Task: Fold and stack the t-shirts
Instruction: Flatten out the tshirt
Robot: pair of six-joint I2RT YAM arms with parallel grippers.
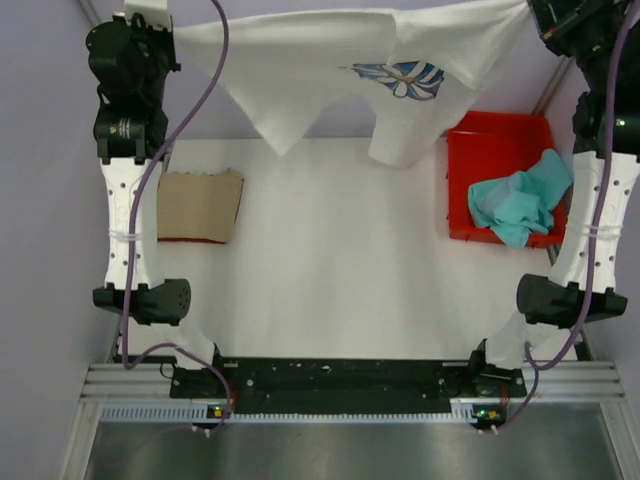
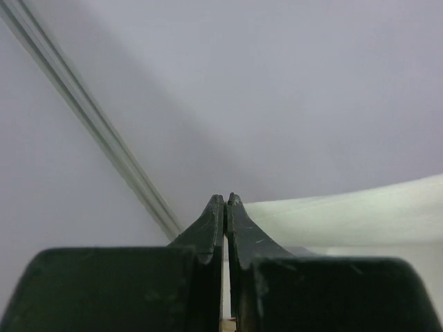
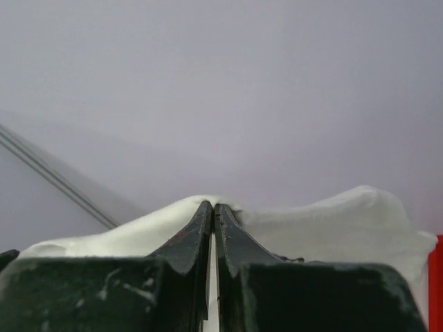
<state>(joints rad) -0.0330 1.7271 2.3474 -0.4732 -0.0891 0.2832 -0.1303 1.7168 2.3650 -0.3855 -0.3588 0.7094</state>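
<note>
The white t-shirt (image 1: pixel 330 65) with the blue daisy print (image 1: pixel 405 80) hangs stretched in the air across the far side, between both grippers. My left gripper (image 1: pixel 150 18) is shut on its left top corner; its jaws (image 2: pixel 225 200) pinch white cloth (image 2: pixel 360 214). My right gripper (image 1: pixel 532 12) is shut on the right top corner; its jaws (image 3: pixel 213 206) pinch white cloth (image 3: pixel 346 221). A folded tan t-shirt (image 1: pixel 200 205) lies flat on the table at the left. A teal t-shirt (image 1: pixel 520 200) lies crumpled in the red bin.
The red plastic bin (image 1: pixel 480 135) stands at the right of the white table (image 1: pixel 330 270), next to the right arm. Grey walls close in the far side and both sides. The arm bases sit on a black rail (image 1: pixel 345 380) at the near edge.
</note>
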